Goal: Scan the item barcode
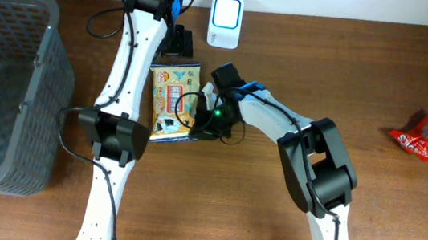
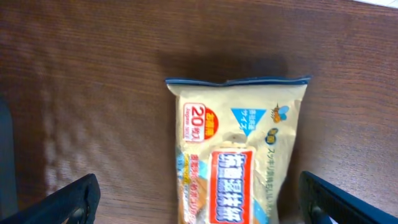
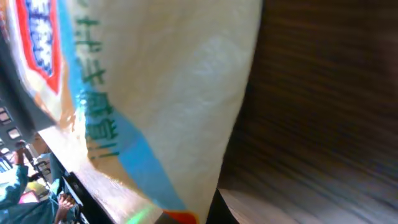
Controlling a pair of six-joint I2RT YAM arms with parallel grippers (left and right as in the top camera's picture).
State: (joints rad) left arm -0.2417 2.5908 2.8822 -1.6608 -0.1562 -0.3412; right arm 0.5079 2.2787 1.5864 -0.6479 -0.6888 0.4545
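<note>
My right tool (image 1: 200,121): pinching the snack packet (image 1: 170,91) by its right edge.
My left tool (image 1: 179,45): spread, over its far end.
Long axis: toward the scanner (image 1: 226,12).

A brown wooden table (image 1: 365,72) carries everything. A grey mesh basket (image 1: 49,61) stands at its left end. A white scanner unit (image 1: 225,22) sits at the far edge, near the middle. Just in front of it, a snack packet (image 1: 170,91) lies printed face up on the wood. Near the right edge, well apart, lie small red wrapped snacks (image 1: 422,136).
</note>
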